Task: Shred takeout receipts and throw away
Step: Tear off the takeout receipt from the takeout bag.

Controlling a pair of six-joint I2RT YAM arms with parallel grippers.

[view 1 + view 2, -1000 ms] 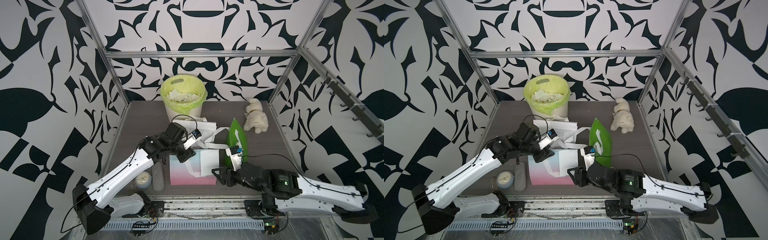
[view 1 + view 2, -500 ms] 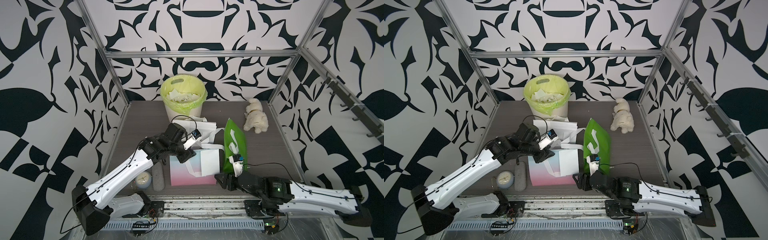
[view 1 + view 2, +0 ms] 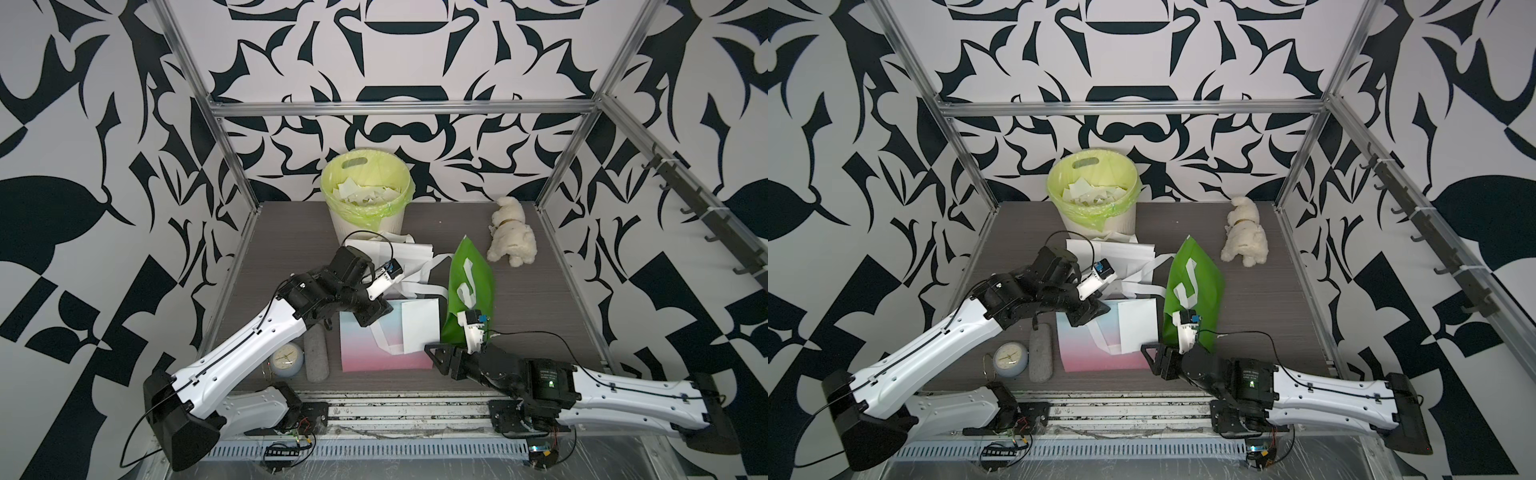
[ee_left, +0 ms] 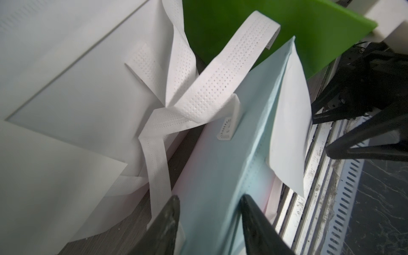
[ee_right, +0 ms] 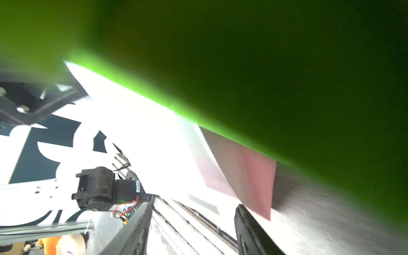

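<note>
No legible text anywhere. Clock (image 3: 286,357) left of gift bag (image 3: 374,358): dial numerals too small. Motor sticker (image 3: 545,369) right of gift bag: blurred.

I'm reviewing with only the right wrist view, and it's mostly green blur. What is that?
Observer: A green bag, propped up right beside the right gripper.
Operator: Any whole receipt out there?
Observer: Yes, a white sheet hangs down the front of the pink-to-blue gift bag, close to that gripper's tips.
Operator: And the bin?
Observer: The lined bin stands at the back of the table and already holds white scraps.
</note>
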